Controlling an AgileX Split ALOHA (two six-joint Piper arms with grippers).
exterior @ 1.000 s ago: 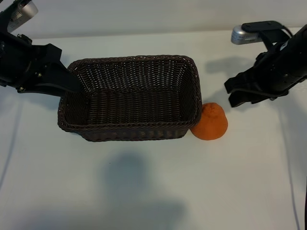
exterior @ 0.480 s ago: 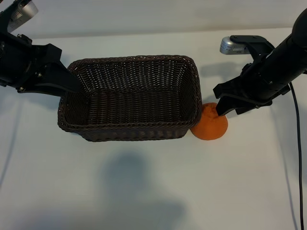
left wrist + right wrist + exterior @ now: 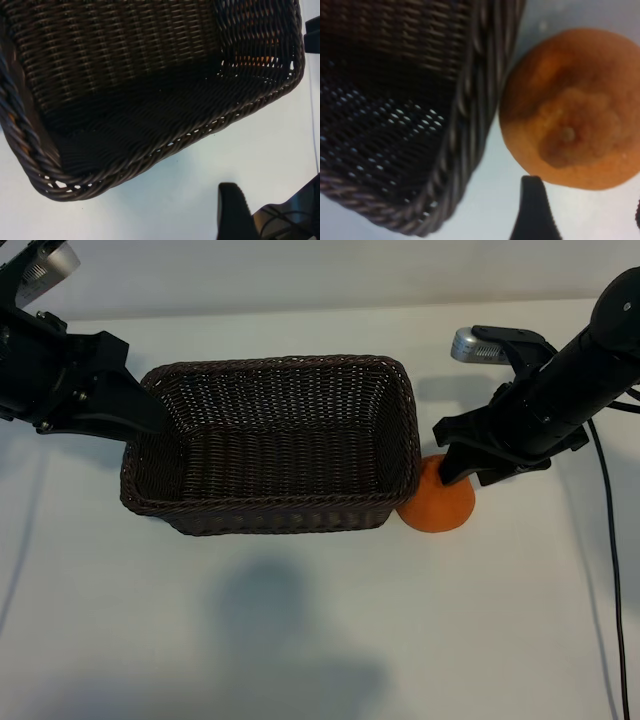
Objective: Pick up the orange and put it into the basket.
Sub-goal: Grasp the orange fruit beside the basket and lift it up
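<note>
At basket's right near corner: orange on table, touching wicker | R gripper just above it, jaws apart, empty | L gripper at basket's left rim, part-open, holding nothing.

Dark brown woven basket, orange fruit

My two arms are matte black, blocky housings — each carries a silver-grey wrist camera; a thin black cable trails from the right arm
</note>
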